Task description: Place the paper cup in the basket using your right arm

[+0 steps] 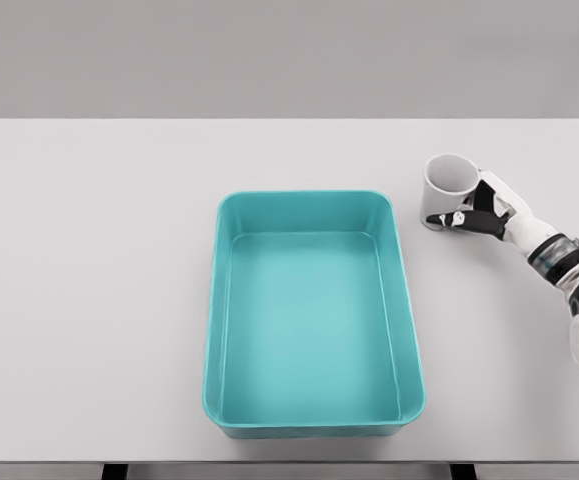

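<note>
Right hand closing on the cup beside the basket

The table carries a teal basket at centre, open side up to receive the paper cup, which stands upright just right of it; the right hand wraps its fingers around the cup's side, apparently for lifting.

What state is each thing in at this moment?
White paper cup: upright on the table, outside the basket, mouth open.
Teal plastic rectangular basket: empty, on the white table.
Right hand: fingers around the cup's side.
Left arm: not in view.
</note>
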Tool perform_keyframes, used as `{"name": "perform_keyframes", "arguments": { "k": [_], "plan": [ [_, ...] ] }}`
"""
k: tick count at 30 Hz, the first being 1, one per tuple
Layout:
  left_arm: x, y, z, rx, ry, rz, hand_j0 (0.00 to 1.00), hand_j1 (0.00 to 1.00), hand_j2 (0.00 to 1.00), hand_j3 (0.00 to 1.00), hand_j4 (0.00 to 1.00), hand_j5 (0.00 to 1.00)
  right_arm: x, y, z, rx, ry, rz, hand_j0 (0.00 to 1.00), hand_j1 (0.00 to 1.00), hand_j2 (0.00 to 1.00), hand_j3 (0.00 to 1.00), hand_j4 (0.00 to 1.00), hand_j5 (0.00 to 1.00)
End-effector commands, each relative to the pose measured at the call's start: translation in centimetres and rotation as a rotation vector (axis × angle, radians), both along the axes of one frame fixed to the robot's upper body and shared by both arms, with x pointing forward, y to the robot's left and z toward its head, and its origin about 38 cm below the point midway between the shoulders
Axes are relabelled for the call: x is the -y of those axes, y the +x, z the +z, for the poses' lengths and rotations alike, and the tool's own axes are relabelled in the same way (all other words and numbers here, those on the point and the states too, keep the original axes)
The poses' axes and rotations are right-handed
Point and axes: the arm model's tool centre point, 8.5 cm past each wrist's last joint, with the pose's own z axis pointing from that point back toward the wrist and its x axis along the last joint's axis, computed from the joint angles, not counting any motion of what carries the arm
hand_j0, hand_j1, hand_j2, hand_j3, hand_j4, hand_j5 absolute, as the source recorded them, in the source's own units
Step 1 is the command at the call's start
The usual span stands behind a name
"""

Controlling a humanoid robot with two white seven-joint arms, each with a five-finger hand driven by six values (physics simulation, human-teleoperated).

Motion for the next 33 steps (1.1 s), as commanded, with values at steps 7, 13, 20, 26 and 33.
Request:
{"name": "perform_keyframes", "arguments": {
  "k": [7,13,20,26,33],
  "plan": [
    [0.0,0.0,0.0,0.000,0.000,-0.001,1.00,1.00,1.00,1.00,1.00,1.00,-0.1,-0.1,2.6,0.076,-0.016,0.027,0.46,0.46,0.46,0.46,0.46,0.46],
    [0.0,0.0,0.0,0.000,0.000,-0.001,1.00,1.00,1.00,1.00,1.00,1.00,1.3,-2.2,4.5,0.147,-0.037,0.024,0.45,0.45,0.45,0.45,0.45,0.45],
    [0.0,0.0,0.0,0.000,0.000,-0.001,1.00,1.00,1.00,1.00,1.00,1.00,1.5,-4.6,7.4,0.241,-0.069,0.049,0.45,0.45,0.45,0.45,0.45,0.45],
    [0.0,0.0,0.0,0.000,0.000,-0.001,1.00,1.00,1.00,1.00,1.00,1.00,-1.3,-5.7,11.1,0.373,-0.086,0.135,0.45,0.45,0.45,0.45,0.45,0.45],
    [0.0,0.0,0.0,0.000,0.000,-0.001,1.00,1.00,1.00,1.00,1.00,1.00,-4.2,-7.1,14.4,0.485,-0.118,0.220,0.45,0.45,0.45,0.45,0.45,0.45]
  ]
}}
